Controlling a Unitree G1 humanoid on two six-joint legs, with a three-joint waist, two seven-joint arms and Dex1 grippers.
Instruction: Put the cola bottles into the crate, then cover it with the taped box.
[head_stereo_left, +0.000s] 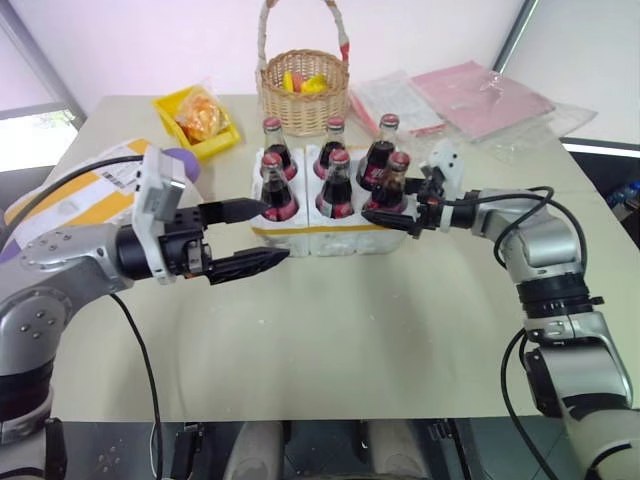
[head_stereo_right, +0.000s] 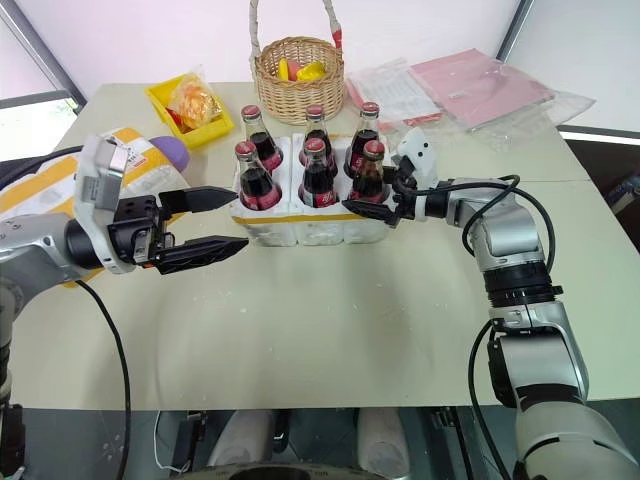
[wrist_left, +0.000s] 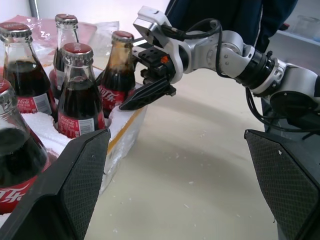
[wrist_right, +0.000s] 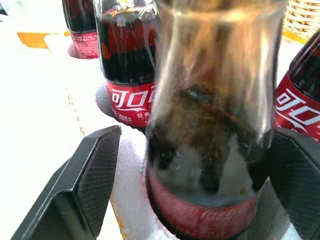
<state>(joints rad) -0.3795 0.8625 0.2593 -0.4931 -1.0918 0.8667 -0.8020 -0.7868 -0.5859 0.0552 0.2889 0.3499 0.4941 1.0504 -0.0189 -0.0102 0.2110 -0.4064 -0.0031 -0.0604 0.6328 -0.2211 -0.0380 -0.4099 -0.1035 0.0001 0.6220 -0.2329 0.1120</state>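
Six cola bottles with red caps stand in the wells of the crate (head_stereo_left: 330, 240), a low white foam block with a yellow tape band. My right gripper (head_stereo_left: 388, 200) is open, one finger on each side of the front right bottle (wrist_right: 210, 150). In the right wrist view there is a gap between one finger (wrist_right: 85, 185) and the glass. My left gripper (head_stereo_left: 272, 232) is open and empty. It is level, just in front of the front left bottle (head_stereo_left: 277, 185), and points toward the crate. The taped box (head_stereo_left: 80, 190) lies at the far left behind my left arm.
A wicker basket (head_stereo_left: 303, 90) stands right behind the crate. A small yellow tray (head_stereo_left: 197, 118) with an orange bag sits at the back left. Clear plastic sleeves with pink sheets (head_stereo_left: 480, 100) lie at the back right. Bare table stretches in front of the crate.
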